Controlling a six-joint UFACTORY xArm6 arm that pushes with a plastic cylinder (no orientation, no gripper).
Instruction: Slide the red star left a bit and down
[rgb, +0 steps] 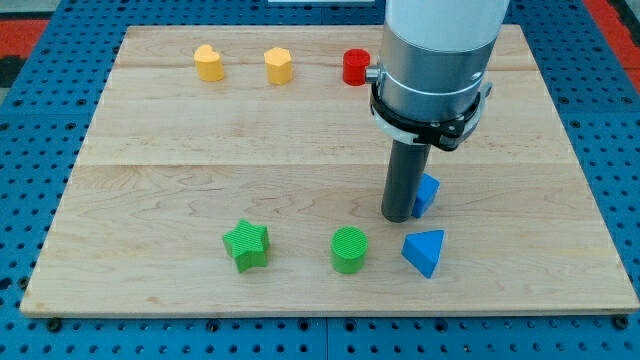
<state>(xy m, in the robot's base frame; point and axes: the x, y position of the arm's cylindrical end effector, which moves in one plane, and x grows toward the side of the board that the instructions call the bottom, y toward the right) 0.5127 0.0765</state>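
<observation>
A red block (354, 67) stands near the view's top, just left of the arm's grey body, which covers its right edge; its shape is hard to make out. My tip (397, 217) rests on the board well below it, right of centre. The tip touches the left side of a blue block (429, 192), which the rod partly hides. No other red block shows.
The wooden board (150, 170) also holds two yellow blocks at the top left (208, 62) (278, 66). A green star (247, 245), a green cylinder (350, 250) and a blue triangle (425, 252) stand near the bottom. Blue pegboard surrounds the board.
</observation>
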